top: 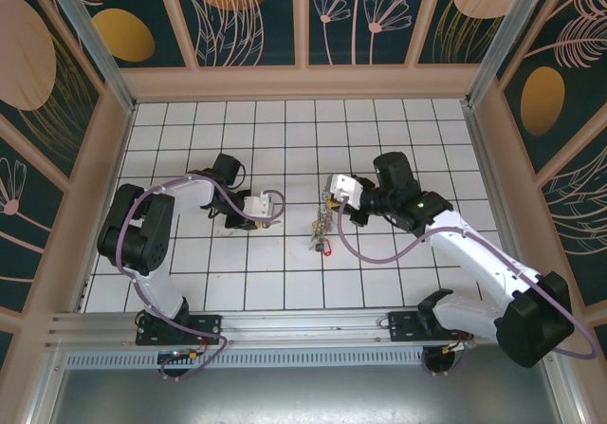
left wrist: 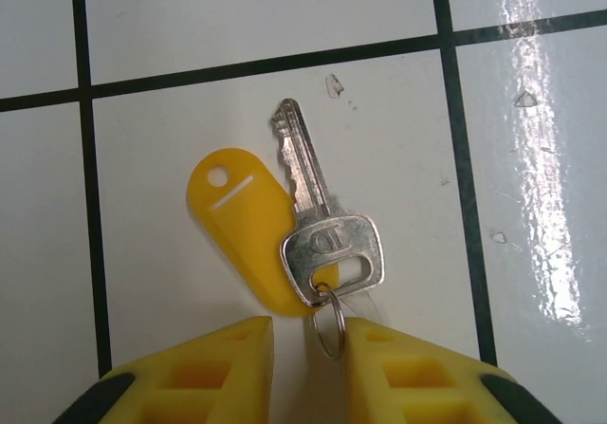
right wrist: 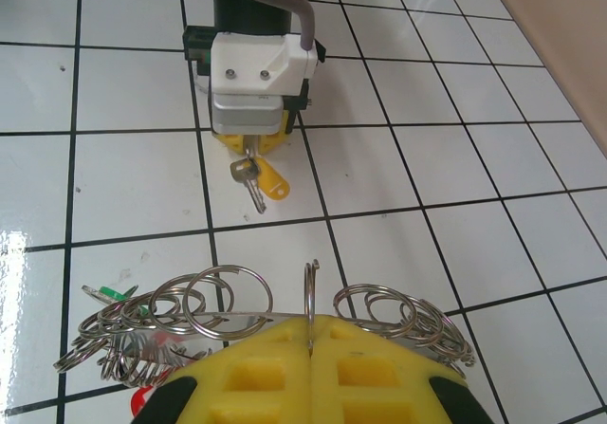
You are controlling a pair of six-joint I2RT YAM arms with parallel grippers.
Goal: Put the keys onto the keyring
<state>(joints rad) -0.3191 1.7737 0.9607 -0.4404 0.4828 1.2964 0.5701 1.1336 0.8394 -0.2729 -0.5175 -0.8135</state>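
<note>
Tiled table (top: 398, 130), both arms reaching in near its middle. Right gripper (right wrist: 311, 329) is closed tight on the keyring (right wrist: 394, 312), held above the tiles, with bunched split rings fanning out on both sides and green (right wrist: 112, 293) and red (right wrist: 142, 400) tags at one end. Left gripper (left wrist: 308, 334): narrow gap, low over the yellow-tagged key (left wrist: 327, 244) lying flat on a tile. The key's small ring (left wrist: 329, 324) sits in that gap, not visibly pinched.

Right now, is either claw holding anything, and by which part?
The right gripper is shut on the keyring, pinching its wire between two clusters of small rings. The left gripper straddles the yellow key's split ring; a grip cannot be told.
</note>
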